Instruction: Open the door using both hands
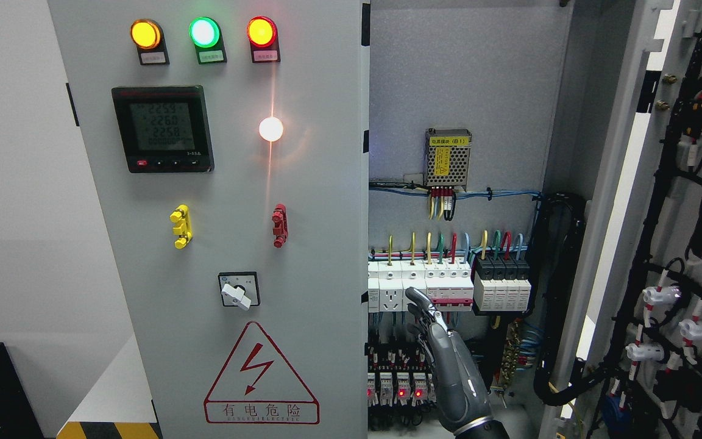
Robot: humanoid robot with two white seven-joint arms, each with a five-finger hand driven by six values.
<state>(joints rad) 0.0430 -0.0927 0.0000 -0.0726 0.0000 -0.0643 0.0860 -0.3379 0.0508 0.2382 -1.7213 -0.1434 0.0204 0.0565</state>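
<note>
My fingers on the right hand extend loosely, holding nothing. They hover before the circuit breakers. The right door stands open.

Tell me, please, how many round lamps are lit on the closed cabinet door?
4: amber lamp, green lamp and red lamp in a row along the top, and a white lamp below the red.
</note>
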